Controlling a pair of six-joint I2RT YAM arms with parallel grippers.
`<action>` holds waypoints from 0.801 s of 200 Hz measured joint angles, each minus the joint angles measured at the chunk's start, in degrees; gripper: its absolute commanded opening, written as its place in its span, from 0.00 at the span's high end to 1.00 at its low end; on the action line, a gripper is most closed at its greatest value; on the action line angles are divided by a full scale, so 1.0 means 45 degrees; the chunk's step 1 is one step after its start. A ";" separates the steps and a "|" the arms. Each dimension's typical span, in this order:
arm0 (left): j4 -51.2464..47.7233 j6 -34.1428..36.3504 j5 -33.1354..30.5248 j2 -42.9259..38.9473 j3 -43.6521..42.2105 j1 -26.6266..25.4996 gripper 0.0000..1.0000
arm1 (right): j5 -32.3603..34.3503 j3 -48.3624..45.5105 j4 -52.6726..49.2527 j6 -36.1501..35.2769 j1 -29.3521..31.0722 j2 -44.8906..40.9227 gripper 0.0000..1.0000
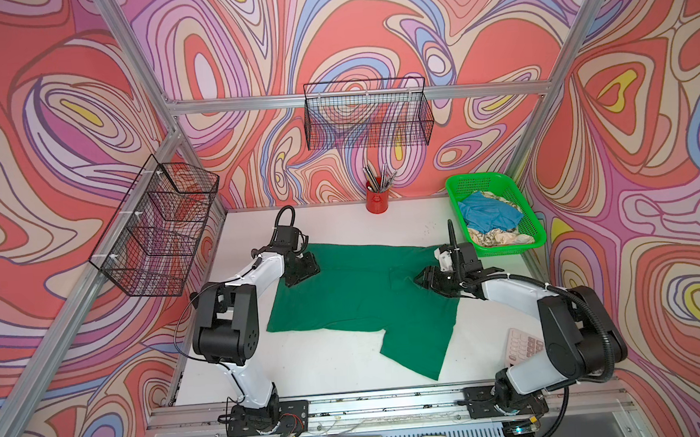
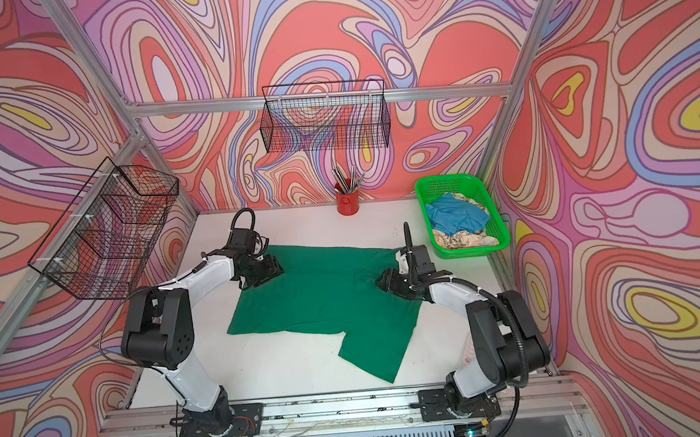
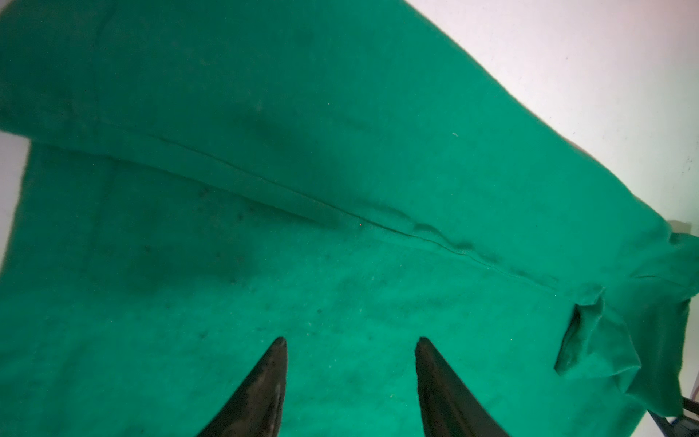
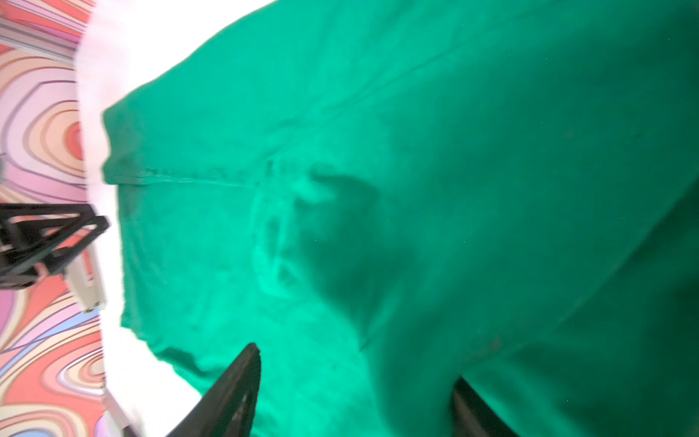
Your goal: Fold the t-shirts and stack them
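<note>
green tee (image 1: 357, 294) lies spread mostly flat mid-table (image 1: 332, 366), long axis left to right, with one sleeve (image 1: 418, 348) poking toward the near edge on its right side

blue tee (image 1: 489, 213) and cream patterned tee (image 1: 503, 238) are bunched together in the green mesh basket (image 1: 454, 184) at the far right, blue on top

left gripper (image 3: 350, 340) is over the far-left corner of the green tee, jaws moderately apart, nothing between them. right gripper (image 4: 355, 363) is over its right side, jaws wide, also empty. can't tell if either tip touches the cloth

handling guess: thin matte knit, light and limp with zero stiffness, so it will sag and drag on the table. a one-point lift would bunch it. better to pinch both layers at edges or corners, one arm per corner. the stitched seam (image 3: 340, 219) is thicker and should grip better than open fabric

surface is mostly smooth, with a small pucker near the right gripper that is blurred in the wrist view
</note>
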 measured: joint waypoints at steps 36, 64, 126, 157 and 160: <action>0.0000 0.0000 -0.0010 0.0000 0.0000 0.0000 0.43 | -0.1010 0.0049 -0.0505 0.0520 0.0000 -0.0971 0.30; 0.0010 -0.0005 -0.0005 0.0000 -0.0019 0.0000 0.43 | -0.0612 0.0432 -0.1656 0.0432 -0.0010 -0.1185 0.30; 0.0010 0.0005 0.0000 -0.0112 -0.0194 0.0000 0.43 | 0.1739 0.0491 -0.3662 0.0102 -0.0078 -0.1851 0.32; 0.0015 -0.0005 0.0005 -0.0199 -0.0277 -0.0024 0.43 | 0.2059 -0.0350 -0.2754 0.0112 -0.0078 -0.1967 0.38; 0.0015 0.0000 0.0010 -0.0204 -0.0291 -0.0024 0.43 | 0.2064 -0.0491 -0.2657 0.0117 -0.0078 -0.1967 0.39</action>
